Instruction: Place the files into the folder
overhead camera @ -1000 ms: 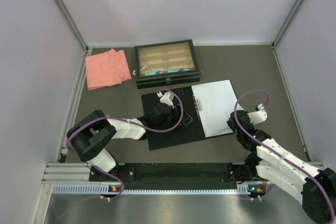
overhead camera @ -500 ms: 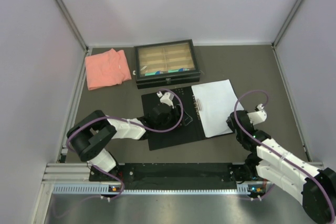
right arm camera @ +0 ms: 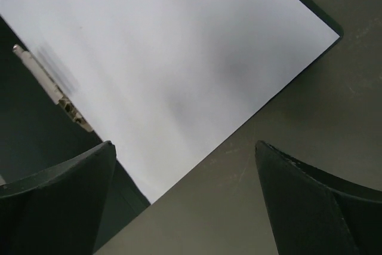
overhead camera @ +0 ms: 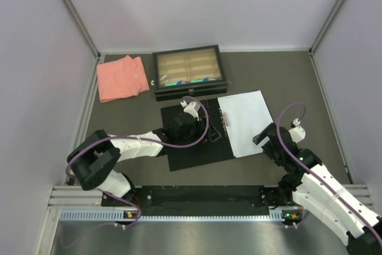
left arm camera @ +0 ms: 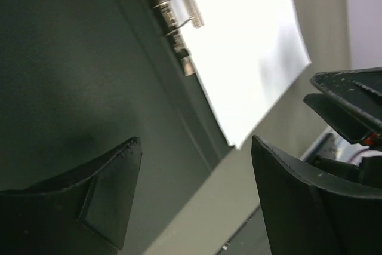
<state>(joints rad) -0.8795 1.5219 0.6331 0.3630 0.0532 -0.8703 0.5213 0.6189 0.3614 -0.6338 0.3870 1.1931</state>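
With left gripper (left arm camera: 196, 145) and right gripper (right arm camera: 185, 147) both apart and empty, looks nearly done: files (overhead camera: 245, 120) flat on the right half of the open folder (overhead camera: 191, 153), beside the rings (overhead camera: 224, 122), only closing left.

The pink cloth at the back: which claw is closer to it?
Left. The left claw hovers over the open black folder, right of the pink cloth and closer to the robot; the right claw is farther right, at the white sheet, by its near right corner.
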